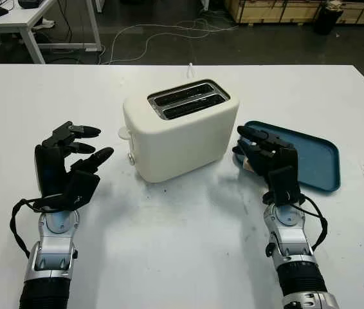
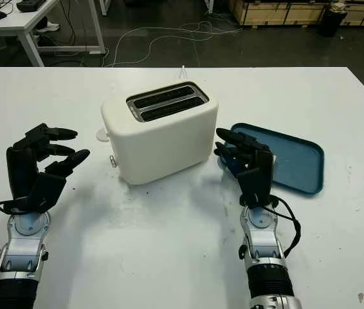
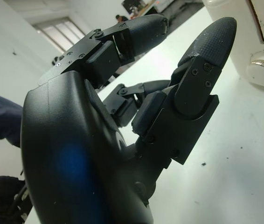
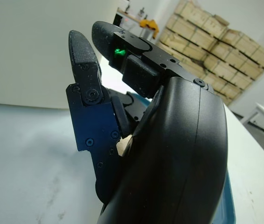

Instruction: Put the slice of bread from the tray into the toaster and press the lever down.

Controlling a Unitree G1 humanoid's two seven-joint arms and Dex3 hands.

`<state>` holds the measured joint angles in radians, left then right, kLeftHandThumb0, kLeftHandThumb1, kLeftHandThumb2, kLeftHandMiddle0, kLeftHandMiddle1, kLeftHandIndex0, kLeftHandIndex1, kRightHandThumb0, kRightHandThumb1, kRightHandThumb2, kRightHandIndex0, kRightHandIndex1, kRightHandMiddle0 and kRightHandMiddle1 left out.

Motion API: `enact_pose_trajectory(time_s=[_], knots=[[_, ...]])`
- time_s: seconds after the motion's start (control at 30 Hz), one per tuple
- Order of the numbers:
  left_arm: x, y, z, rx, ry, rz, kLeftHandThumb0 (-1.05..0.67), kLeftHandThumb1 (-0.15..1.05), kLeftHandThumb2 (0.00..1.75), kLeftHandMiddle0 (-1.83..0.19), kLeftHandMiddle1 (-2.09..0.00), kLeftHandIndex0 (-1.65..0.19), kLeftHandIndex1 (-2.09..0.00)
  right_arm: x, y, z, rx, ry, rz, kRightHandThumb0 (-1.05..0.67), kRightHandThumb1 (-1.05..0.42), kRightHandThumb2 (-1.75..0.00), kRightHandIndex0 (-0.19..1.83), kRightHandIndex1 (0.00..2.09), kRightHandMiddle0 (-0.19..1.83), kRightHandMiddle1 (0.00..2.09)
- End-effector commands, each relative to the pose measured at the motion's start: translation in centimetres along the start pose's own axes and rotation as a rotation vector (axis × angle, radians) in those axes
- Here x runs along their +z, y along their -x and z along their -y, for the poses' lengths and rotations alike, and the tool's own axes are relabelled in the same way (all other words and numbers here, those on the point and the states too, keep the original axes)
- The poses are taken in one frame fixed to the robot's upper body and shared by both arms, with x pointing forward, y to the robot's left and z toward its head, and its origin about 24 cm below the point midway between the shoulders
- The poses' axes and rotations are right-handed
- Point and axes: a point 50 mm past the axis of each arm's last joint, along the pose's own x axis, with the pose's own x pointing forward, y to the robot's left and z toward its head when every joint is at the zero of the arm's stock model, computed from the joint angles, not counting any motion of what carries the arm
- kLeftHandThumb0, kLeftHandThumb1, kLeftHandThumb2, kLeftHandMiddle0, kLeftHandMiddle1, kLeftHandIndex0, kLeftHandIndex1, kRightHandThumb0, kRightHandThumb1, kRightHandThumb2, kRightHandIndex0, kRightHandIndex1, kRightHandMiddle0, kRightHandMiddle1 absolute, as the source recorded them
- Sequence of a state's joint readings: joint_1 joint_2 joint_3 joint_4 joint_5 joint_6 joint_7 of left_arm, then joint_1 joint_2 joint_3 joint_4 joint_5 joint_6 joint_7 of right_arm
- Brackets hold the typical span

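Observation:
The white two-slot toaster (image 1: 182,132) stands mid-table, both slots empty. Its lever (image 1: 124,134) and a knob (image 1: 131,158) are on the end that faces my left hand. A blue tray (image 1: 304,154) lies to the toaster's right. My right hand (image 1: 256,149) is over the tray's near-left end, beside the toaster. Its fingers are open over a pale slice of bread (image 4: 121,145), of which only a sliver shows under the palm (image 1: 249,167). My left hand (image 1: 82,154) is open above the table, left of the toaster, level with the lever end.
The white table (image 1: 182,251) extends well to the front and to both sides. A thin white cord (image 1: 190,66) leaves the toaster's back toward the far edge. Beyond the table are floor cables, another desk and wooden crates.

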<state>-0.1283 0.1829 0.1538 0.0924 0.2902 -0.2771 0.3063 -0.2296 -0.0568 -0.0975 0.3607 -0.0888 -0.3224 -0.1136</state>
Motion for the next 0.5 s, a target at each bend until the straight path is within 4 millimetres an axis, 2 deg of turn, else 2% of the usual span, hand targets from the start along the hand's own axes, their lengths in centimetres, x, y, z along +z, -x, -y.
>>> enact_pose_trajectory(time_s=[0.0,0.37,0.47], knots=[[0.19,-0.07,0.15,-0.006,0.016,0.003,-0.74,0.62,0.01,-0.96,-0.99,-0.88,-0.8,0.17,0.05,0.04,-0.001,-0.003,0.003,-0.52,-0.92,-0.05,0.97,0.74,1.13,0.01],[0.13,-0.15,0.1,-0.002,0.004,0.004,-0.76,0.63,0.01,-0.95,-1.02,-0.86,-0.83,0.17,0.13,0.06,0.002,-0.003,0.008,-0.54,-0.92,-0.05,0.95,0.77,1.14,0.01],[0.16,-0.17,0.1,-0.001,0.01,0.005,-0.76,0.63,0.01,-0.95,-1.02,-0.86,-0.83,0.8,0.47,0.19,0.019,0.003,0.063,-0.54,-0.92,-0.05,0.93,0.77,1.13,0.01]])
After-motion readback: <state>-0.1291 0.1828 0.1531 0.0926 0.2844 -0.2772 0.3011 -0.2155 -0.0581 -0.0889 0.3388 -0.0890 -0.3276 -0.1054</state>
